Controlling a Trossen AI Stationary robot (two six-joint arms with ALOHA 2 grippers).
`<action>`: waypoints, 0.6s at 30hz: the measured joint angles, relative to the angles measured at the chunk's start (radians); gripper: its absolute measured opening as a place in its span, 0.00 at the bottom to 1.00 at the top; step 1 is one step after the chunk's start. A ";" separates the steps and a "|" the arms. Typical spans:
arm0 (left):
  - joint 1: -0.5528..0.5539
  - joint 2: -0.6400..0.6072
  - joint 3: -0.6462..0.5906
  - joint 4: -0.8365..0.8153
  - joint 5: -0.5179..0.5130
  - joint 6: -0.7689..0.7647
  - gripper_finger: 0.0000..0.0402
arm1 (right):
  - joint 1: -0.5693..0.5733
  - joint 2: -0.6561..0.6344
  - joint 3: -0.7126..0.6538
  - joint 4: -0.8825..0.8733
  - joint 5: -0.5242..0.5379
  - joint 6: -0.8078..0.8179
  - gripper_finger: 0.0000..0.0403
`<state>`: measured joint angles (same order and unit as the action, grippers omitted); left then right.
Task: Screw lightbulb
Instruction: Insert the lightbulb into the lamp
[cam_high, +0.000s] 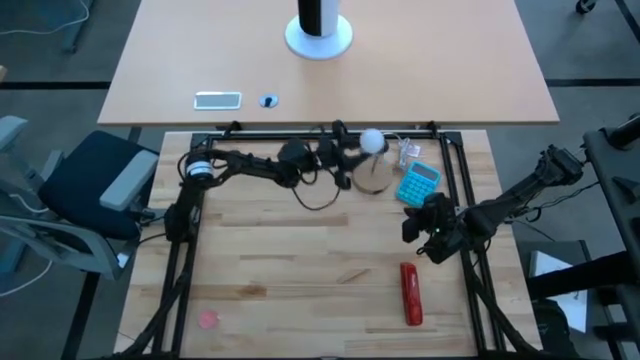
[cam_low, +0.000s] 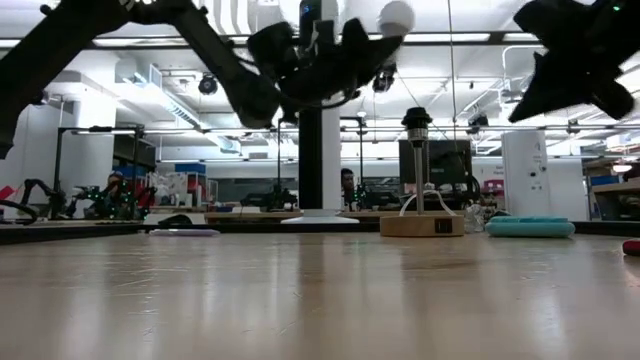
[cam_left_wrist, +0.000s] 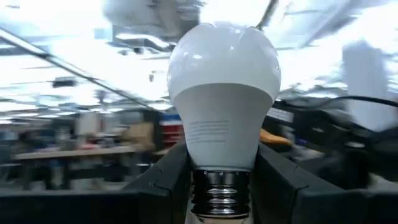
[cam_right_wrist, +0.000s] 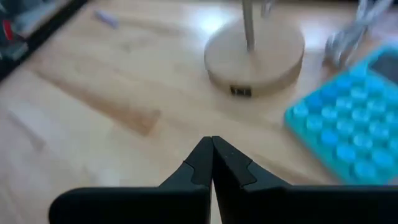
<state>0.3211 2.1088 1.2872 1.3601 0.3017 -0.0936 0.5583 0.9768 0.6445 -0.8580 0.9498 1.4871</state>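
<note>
Step, carry to socket: my left tool (cam_high: 352, 152) is gripping the lightbulb (cam_high: 372, 140) aloft near the table's far edge, just beside the wooden lamp base (cam_high: 374, 178), where I am judging alignment over its socket post (cam_low: 416, 122) comes next; right tool (cam_high: 428, 222) is moving pinched closed near the right edge.

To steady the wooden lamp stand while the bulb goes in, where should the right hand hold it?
Probably the thin upright post, low down, coming from the table's near side, where the shut right hand hangs. The disc looks too wide to span, the calculator crowds one side, and the socket on top must stay free for the bulb in the left hand.
</note>
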 joint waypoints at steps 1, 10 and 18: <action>0.007 0.000 -0.005 0.000 0.000 -0.015 0.31 | 0.000 -0.001 0.000 0.028 0.055 -0.055 0.00; -0.010 0.000 -0.007 0.212 0.291 -0.227 0.31 | -0.020 -0.050 0.022 0.443 0.378 -0.815 0.00; -0.072 -0.002 0.042 0.212 0.372 -0.240 0.31 | -0.068 -0.121 0.050 1.044 -0.008 -1.565 0.08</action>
<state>0.2489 2.1071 1.3290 1.5718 0.6739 -0.3339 0.4904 0.8562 0.6949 0.1860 0.9420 -0.0777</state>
